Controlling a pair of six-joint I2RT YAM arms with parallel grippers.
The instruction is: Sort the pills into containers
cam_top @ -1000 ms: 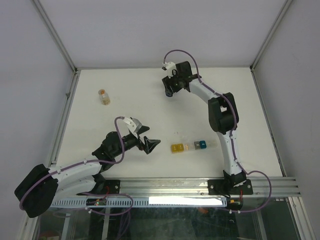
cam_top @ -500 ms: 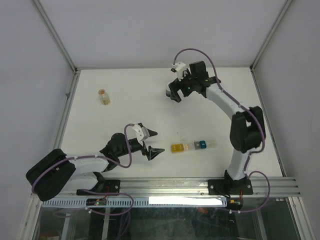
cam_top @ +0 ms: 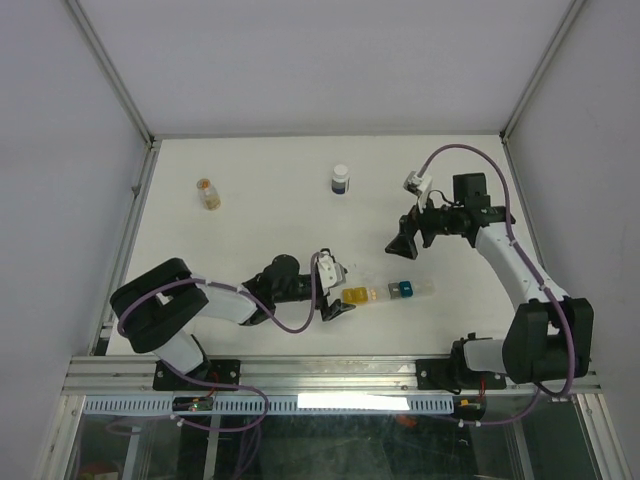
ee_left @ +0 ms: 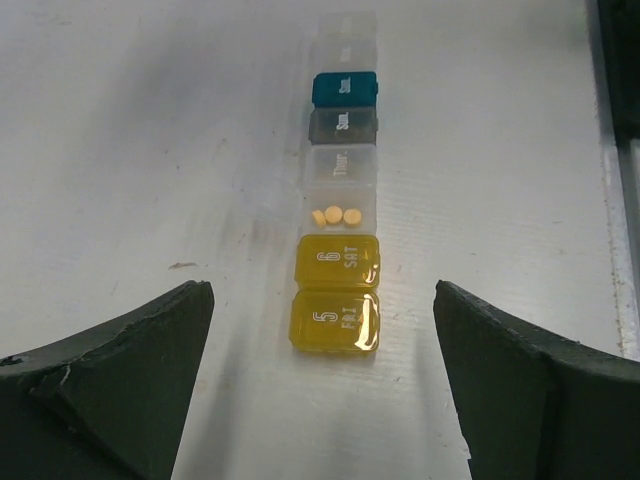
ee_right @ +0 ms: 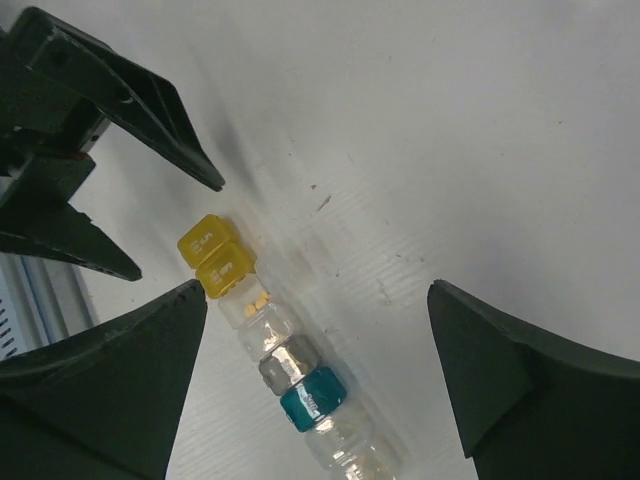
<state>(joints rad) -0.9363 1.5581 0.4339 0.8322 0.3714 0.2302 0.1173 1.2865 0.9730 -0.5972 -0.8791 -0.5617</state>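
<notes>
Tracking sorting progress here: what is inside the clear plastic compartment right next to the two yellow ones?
Three small round pale-orange pills lie inside that clear plastic compartment. The two yellow compartments beside it are tinted, so their contents cannot be seen.

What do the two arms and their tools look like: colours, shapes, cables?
The left arm and right arm have white links and black joints; a thin purple cable loops along each. The left tool and right tool each have a small white block and two black, wedge-shaped fingers.
</notes>
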